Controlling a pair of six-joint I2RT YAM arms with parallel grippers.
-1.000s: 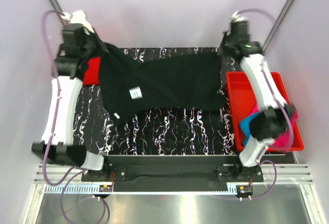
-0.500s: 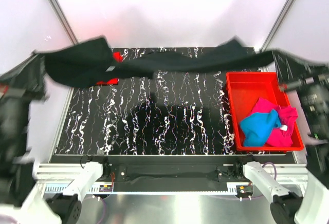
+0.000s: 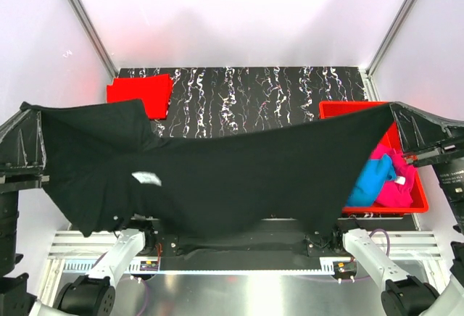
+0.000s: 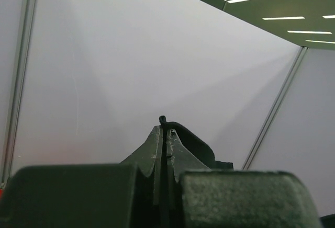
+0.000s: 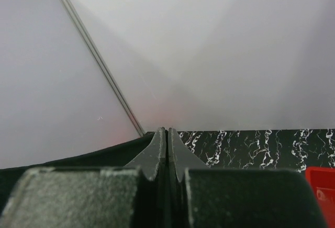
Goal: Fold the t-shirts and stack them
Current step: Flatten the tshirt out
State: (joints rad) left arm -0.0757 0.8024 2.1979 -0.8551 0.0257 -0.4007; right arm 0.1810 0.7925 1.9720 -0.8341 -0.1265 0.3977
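Note:
The black t-shirt point(image 3: 217, 178) hangs stretched in the air across the near half of the table, high up close to the camera. My left gripper point(image 3: 27, 107) is shut on its left corner; a fold of black cloth point(image 4: 201, 141) sticks out past the fingertips in the left wrist view. My right gripper point(image 3: 395, 107) is shut on its right corner; black cloth point(image 5: 78, 157) trails off to the left in the right wrist view. A folded red t-shirt point(image 3: 141, 93) lies at the table's far left. The blue t-shirt point(image 3: 362, 182) and the magenta t-shirt point(image 3: 399, 182) lie crumpled in the bin.
A rigid red plastic bin point(image 3: 341, 107) stands at the table's right side, partly hidden by the hanging shirt. The black marbled table top point(image 3: 268, 98) shows at the back. Metal frame posts point(image 3: 83, 19) rise at the back corners.
Both grippers have lifted the black shirt off the table, swung it high and brought it toward the near edge. It now hangs spread out low in the view.

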